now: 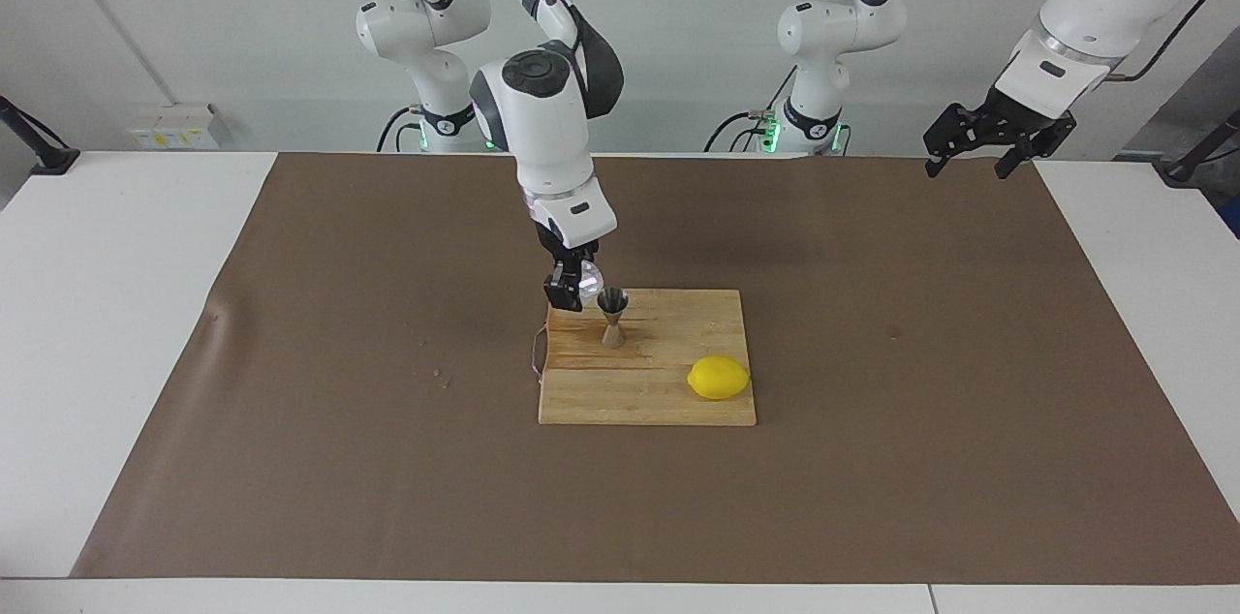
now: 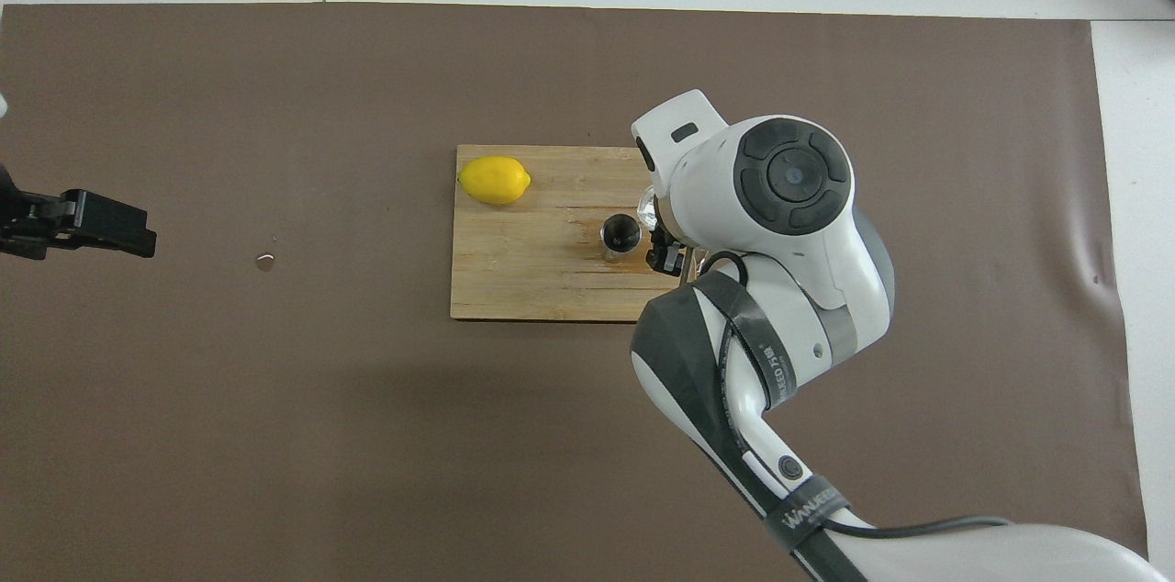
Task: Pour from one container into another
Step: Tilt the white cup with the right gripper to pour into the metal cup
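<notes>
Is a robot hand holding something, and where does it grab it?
The right gripper holds the glass cup by its sides, beside the jigger. The left gripper holds nothing.

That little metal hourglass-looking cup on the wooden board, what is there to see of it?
The steel jigger is small and shiny, two cones joined at a narrow waist. It stands upright on the wooden cutting board, near the board's edge toward the robots, its dark open mouth facing up. A brownish stain marks the wood around its foot. The right gripper holds a glass cup close beside its rim; whether they touch cannot be told.

Jigger (image 1: 612,315) & lemon (image 1: 718,378) on board (image 1: 659,406) (lemon farther from robots, twd left arm's end)
</notes>
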Tool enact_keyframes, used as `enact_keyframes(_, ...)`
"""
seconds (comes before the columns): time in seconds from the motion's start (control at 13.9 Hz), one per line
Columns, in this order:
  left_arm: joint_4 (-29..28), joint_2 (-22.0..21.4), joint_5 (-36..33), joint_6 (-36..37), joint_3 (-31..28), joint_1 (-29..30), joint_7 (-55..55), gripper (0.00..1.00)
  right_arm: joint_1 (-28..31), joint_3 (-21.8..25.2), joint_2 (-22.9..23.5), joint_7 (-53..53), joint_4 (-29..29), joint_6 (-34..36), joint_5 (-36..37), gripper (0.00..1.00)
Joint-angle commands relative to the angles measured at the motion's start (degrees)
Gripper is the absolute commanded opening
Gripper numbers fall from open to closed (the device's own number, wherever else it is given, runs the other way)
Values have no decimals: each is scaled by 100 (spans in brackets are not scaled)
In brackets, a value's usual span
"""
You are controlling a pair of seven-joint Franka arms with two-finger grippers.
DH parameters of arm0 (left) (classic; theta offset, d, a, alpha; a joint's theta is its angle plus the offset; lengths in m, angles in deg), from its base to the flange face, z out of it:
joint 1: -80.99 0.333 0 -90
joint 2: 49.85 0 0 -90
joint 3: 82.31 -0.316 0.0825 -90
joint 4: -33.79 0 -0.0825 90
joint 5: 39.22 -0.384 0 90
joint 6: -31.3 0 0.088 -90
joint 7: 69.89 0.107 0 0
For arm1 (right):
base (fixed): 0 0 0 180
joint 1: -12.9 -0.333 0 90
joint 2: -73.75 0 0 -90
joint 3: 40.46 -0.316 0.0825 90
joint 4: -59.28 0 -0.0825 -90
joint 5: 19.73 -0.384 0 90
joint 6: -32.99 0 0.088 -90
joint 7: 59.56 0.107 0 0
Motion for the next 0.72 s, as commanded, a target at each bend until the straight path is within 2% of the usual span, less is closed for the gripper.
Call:
enact_keyframes(0.0,-82,-113,-100,67,21,51,38,100,-138,-9,-19,266,120,-135,452,21)
enact_keyframes(0.29,-82,-113,-100,59,30,51,38,100,-183,-9,-2,539,173,-205,945,21)
enact_keyframes(0.65,-82,-113,-100,67,30,51,38,100,-279,-9,69,635,252,-372,1086,21)
